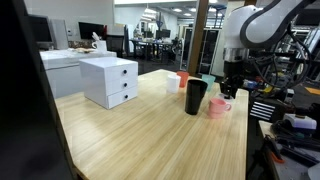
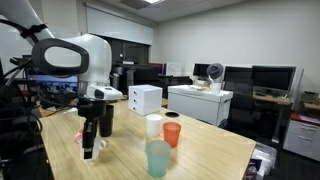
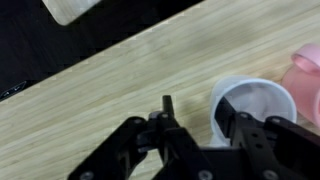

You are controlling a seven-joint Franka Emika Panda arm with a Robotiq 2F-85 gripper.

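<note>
Gripper (image 3: 195,108) hangs low over the light wooden desk (image 1: 140,140), right at a small round white cup (image 3: 255,100) with a grey inside, one finger by its rim. Jaws stand partway apart; they don't grip yet. The cup sits near the desk's edge, just beside a pink mug (image 1: 218,107), with a tall black cup (image 1: 195,97) near.

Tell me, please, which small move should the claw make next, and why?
Probably close the claw further, without shifting sideways. In the wrist view it seems to straddle the rim of the white cup, fingers apart, and the pink cup stands close beside it.
</note>
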